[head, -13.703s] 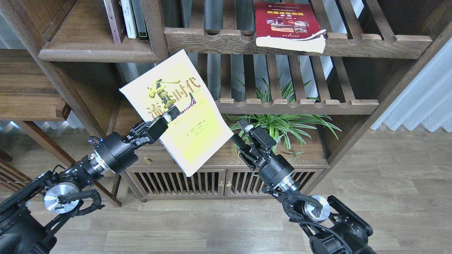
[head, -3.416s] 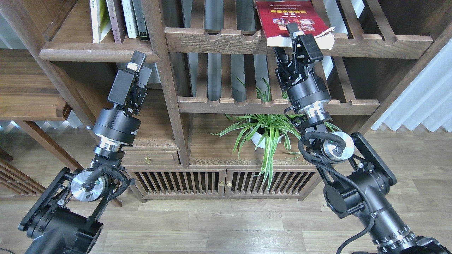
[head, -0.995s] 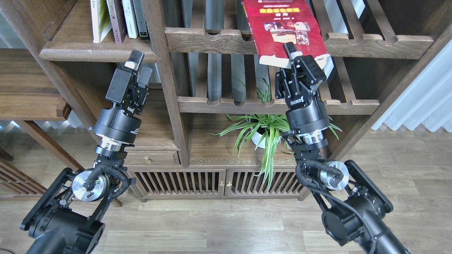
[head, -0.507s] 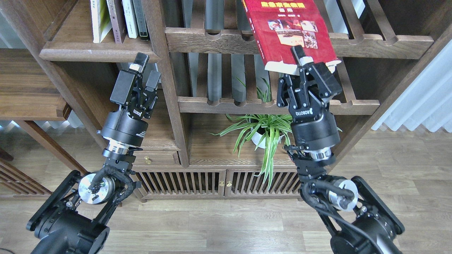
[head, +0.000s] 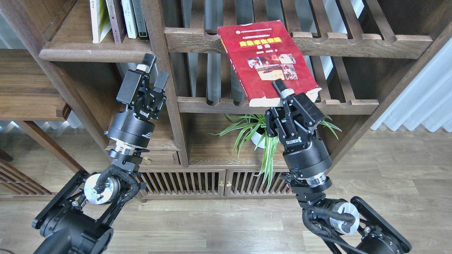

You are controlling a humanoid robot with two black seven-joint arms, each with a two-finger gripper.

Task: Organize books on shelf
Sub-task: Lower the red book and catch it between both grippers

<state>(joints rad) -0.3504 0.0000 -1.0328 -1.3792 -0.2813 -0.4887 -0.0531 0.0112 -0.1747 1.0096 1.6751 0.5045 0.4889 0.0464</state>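
My right gripper (head: 290, 96) is shut on the bottom edge of the red book (head: 265, 60) with small photos, holding it tilted in the air in front of the slatted racks. A yellow-green and white book (head: 96, 19) stands upright on the solid dark-brown shelf (head: 95, 53) at the upper left, with a maroon book (head: 114, 17) beside it. My left gripper (head: 154, 70) is open and empty, just below that shelf's front edge, near the bookcase's upright post.
Thin white and dark-spined books (head: 136, 16) stand right of the maroon one. Two slatted racks with notched rails (head: 353, 44) cross the middle bay. A potted spider plant (head: 263, 135) sits under my right gripper. A side table (head: 28, 91) juts in at left.
The right gripper has pulled the red book off the upper slatted rack, down and toward me. The left arm has drifted slightly right, and its fingers have spread wider.
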